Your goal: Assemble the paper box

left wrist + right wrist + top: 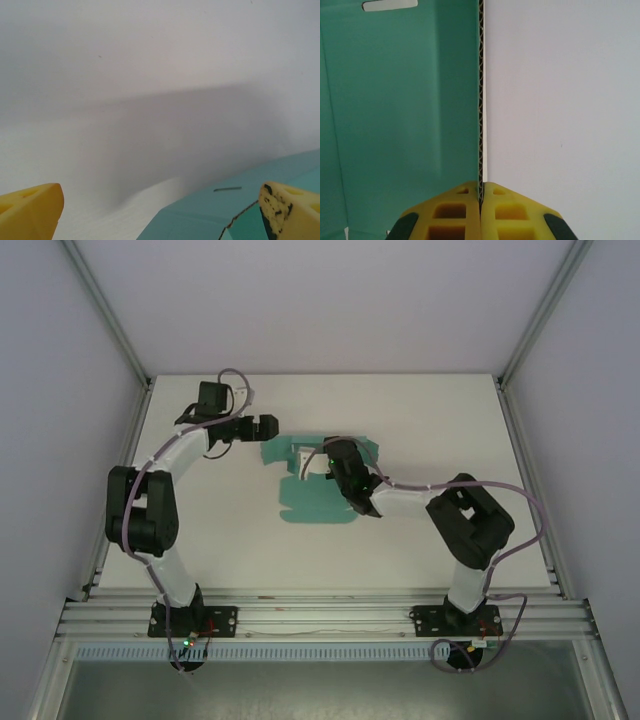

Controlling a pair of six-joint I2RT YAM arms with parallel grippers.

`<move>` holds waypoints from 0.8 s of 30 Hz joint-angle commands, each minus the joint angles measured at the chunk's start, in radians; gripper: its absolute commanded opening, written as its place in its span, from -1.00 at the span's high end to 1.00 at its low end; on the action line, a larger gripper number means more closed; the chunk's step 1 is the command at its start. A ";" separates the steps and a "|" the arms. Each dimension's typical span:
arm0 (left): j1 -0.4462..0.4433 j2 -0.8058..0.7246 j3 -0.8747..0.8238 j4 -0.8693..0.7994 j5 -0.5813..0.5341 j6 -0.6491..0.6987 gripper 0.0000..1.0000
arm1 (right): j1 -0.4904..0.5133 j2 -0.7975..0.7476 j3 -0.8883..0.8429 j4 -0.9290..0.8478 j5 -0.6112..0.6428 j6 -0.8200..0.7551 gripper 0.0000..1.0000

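Paper box (pixel 310 495) (more a flat teal cut-out than a box at this point) lay near the middle of the table (pixel 220 540), mostly unfolded, with its near flap (pixel 320 515) spread flat on the white surface. Nothing pressed on that near part, so I judged it the first weak spot. Any pull further up the sheet could drag the whole card across the smooth top instead of bending it along a crease.

A little further in, the right gripper (pixel 480 192) had its fingers (pixel 452 210) pressed together on the raw edge of one panel (pixel 480 100), which seemed to stand up from the sheet. Only a narrow strip of thin card was caught at the rim. A twist of the wrist could kink or tear it there, and a quick lift could let the edge slip out (the panel would then drop back flat).

Further back and to the left, the left gripper (pixel 160 200) stood spread wide and held nothing. One finger (pixel 287 207) was at the far-left flap (pixel 272 452), though whether it touched the card I could not tell. Closing from there risked missing the flap or crushing its corner. A thin slit (pixel 227 189) showed in that flap, and a skewed fold would leave it out of line with whatever tab it should take.
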 commanded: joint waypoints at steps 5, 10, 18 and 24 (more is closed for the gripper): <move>-0.016 0.076 0.085 -0.167 0.070 0.186 -0.69 | -0.012 0.010 0.015 -0.006 -0.014 0.017 1.00; -0.043 0.111 0.119 -0.190 0.086 0.205 -0.23 | -0.012 0.009 0.022 -0.022 -0.015 0.025 1.00; -0.090 0.123 0.089 -0.182 0.057 0.194 0.43 | -0.013 0.022 0.033 -0.030 0.014 0.043 1.00; -0.090 0.123 0.044 -0.179 0.064 0.165 0.42 | -0.016 0.019 0.035 -0.038 0.035 0.061 1.00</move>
